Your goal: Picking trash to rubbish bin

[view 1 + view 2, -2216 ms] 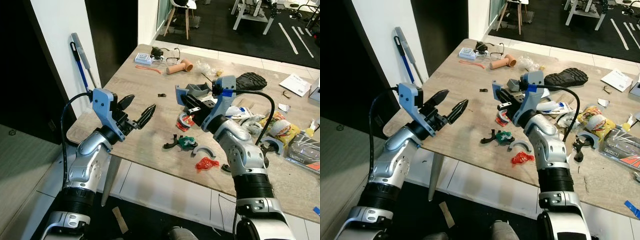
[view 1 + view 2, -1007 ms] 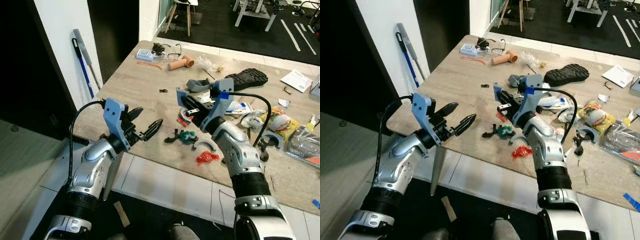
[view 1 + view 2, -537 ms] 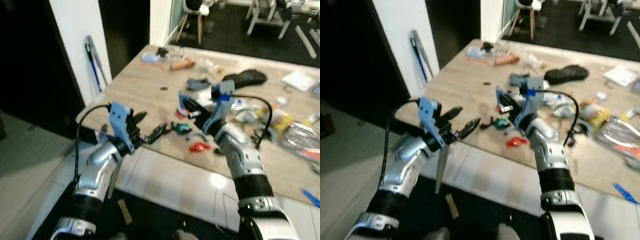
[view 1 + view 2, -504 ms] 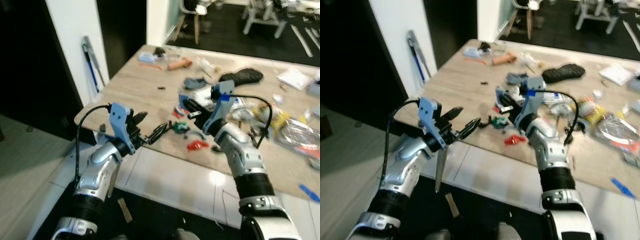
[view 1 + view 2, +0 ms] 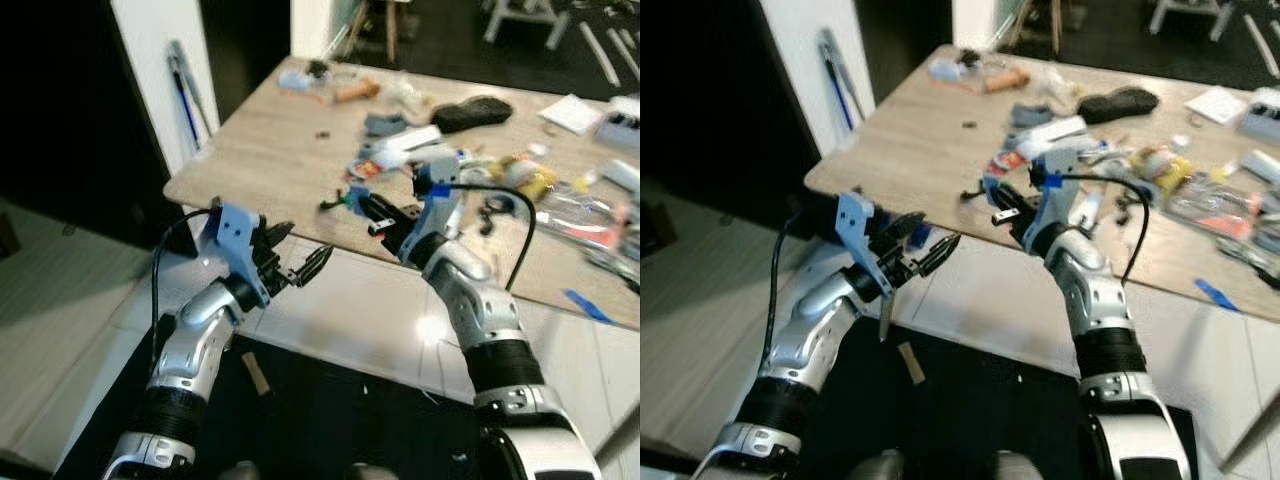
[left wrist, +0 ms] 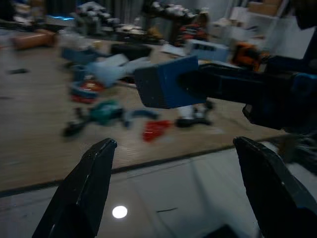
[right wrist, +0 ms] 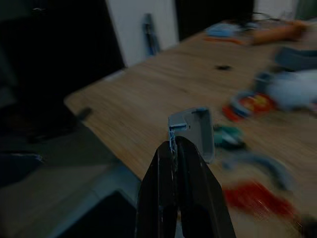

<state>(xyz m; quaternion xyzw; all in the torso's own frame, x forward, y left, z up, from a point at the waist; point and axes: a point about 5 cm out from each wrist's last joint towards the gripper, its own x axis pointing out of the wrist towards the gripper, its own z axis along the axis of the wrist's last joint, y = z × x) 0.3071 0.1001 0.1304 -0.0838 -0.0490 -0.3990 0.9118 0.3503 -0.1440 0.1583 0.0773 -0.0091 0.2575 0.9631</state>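
Compared with a second ago, both arms sit back off the table [image 5: 260, 170], over floor at its near edge. Left gripper [image 5: 297, 262] is spread, empty. Right gripper [image 7: 174, 148] is pressed together on a grey-blue plastic piece [image 7: 194, 130]; the right wrist view resolves this pinch, the blurred head views do not.

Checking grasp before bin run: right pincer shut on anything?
Shut. The right pincer has its black fingers pressed together on a small grey-blue plastic piece.
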